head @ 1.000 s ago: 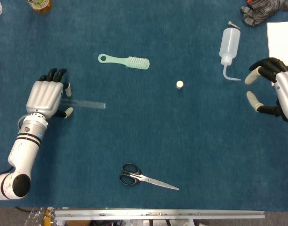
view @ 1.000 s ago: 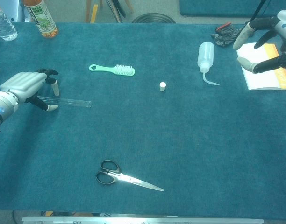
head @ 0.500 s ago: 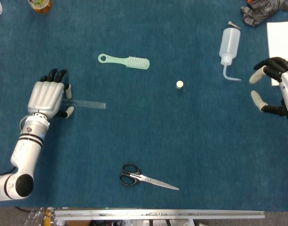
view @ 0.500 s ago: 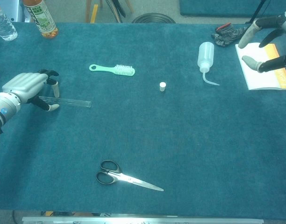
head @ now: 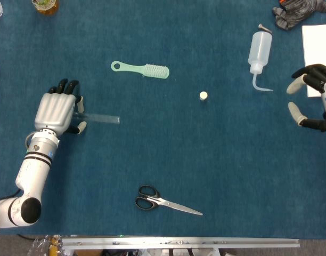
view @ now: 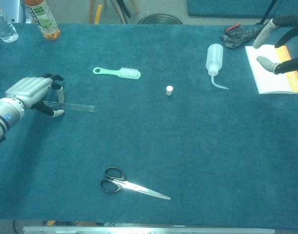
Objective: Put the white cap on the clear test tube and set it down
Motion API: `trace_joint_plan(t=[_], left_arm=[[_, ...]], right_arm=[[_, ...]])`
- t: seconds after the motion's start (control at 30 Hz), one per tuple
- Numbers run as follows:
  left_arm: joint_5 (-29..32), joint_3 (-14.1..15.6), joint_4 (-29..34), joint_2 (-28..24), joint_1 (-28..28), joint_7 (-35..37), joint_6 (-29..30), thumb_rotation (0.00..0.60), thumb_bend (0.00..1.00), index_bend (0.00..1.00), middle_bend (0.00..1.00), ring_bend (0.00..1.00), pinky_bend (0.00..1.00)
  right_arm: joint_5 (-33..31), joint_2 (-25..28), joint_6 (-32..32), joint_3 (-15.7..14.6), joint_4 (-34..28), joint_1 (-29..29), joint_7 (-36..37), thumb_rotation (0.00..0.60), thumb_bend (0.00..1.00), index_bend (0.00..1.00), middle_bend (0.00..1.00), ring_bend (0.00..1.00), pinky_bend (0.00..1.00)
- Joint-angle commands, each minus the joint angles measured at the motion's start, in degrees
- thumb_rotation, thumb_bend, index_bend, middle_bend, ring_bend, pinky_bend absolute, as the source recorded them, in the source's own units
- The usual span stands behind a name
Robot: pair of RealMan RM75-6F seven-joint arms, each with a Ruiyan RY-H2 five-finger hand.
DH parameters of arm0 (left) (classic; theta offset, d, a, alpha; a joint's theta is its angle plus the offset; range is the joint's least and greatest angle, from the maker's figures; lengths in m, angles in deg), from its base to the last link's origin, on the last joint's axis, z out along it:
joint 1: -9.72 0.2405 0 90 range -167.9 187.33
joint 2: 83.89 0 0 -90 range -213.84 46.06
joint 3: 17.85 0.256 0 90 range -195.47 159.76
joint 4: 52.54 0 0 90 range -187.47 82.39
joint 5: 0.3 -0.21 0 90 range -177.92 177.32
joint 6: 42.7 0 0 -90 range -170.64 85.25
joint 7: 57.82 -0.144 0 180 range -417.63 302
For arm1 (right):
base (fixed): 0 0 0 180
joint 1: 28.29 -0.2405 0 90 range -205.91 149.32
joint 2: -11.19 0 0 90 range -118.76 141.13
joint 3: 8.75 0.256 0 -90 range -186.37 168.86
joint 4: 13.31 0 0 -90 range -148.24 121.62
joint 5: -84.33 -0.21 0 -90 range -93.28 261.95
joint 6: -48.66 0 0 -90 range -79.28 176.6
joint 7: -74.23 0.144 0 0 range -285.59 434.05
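My left hand curls over one end of the clear test tube, which lies flat on the table; firm grip uncertain. White cap sits mid-table, untouched. My right hand, far right, open, empty. Capping not begun.

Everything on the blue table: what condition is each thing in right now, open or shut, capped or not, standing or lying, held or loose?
Clear test tube: lying flat, uncapped, one end under the left hand.
White cap: loose on the cloth, untouched.
Left hand: fingers curled around the tube's end.
Right hand: holds nothing, fingers apart.
Scissors: lying closed.
Wash bottle: lying on its side.
Green brush: lying flat.
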Motion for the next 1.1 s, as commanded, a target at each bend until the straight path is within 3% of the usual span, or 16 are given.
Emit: trace_joint_plan(t=[0.03, 0.3, 0.63, 0.9, 1.1], left_arm=[[-0.02, -0.03, -0.01, 0.22, -0.09, -0.23, 0.23, 0.519, 0.26, 0.48, 0.10, 0.00, 0.16], [0.37, -0.13, -0.32, 0.93, -0.38, -0.76, 0.39, 0.522, 0.28, 0.50, 0.11, 0.00, 0.16], [-0.41, -0.51, -0.67, 0.70, -0.01, 1.60, 0.41, 0.584, 0.33, 0.57, 0.16, 0.00, 0.16], [-3.13, -1.43, 4.87, -4.96, 0.91, 8.10, -0.67, 0.588, 0.35, 0.59, 0.19, 0.00, 0.16], [-5.68, -2.36, 10.29, -11.60, 2.51, 19.45, -4.25, 0.587, 0.35, 0.59, 0.19, 0.00, 0.16]], right_arm=[[0.07, 0.13, -0.01, -0.01, 0.07, 0.11, 0.18, 0.600, 0.29, 0.48, 0.34, 0.21, 0.35], [0.16, 0.38, -0.13, 0.07, 0.28, 0.42, 0.81, 0.600, 0.29, 0.48, 0.34, 0.21, 0.35], [-0.29, 0.50, 0.26, 0.08, 0.49, 0.42, 0.47, 0.600, 0.29, 0.48, 0.34, 0.21, 0.35], [-0.77, 0.88, 0.96, 0.43, 0.31, -0.09, -0.16, 0.600, 0.29, 0.48, 0.34, 0.21, 0.35], [-1.51, 1.26, 2.01, 0.96, -0.04, -1.03, -1.14, 0.600, 0.29, 0.48, 0.34, 0.21, 0.35]])
